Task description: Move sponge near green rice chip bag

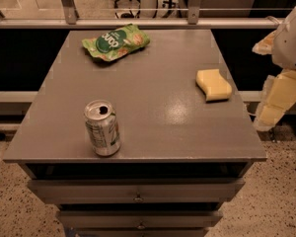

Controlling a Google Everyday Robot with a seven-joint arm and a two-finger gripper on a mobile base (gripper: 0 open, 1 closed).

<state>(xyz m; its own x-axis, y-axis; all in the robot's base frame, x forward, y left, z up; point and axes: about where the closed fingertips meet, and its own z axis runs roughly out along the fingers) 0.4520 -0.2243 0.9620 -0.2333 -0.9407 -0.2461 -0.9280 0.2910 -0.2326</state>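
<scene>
beside the table (153,117), the claw (275,101) seemingly holds nothing; it is fully open.

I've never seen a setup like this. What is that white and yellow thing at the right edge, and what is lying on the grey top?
That is a robot arm. The pale yellow part below it is its tool, the part it grasps with. It hangs off the table's right side and touches none of the objects. The one camera looks down on the flat grey tabletop from the front; where it is mounted I cannot say. Three things are on top: a pale yellow soft rectangular sponge near the right edge, a crinkly light green chip bag at the back left, and a silver-green drink can upright at the front left. Drawers sit below.
</scene>
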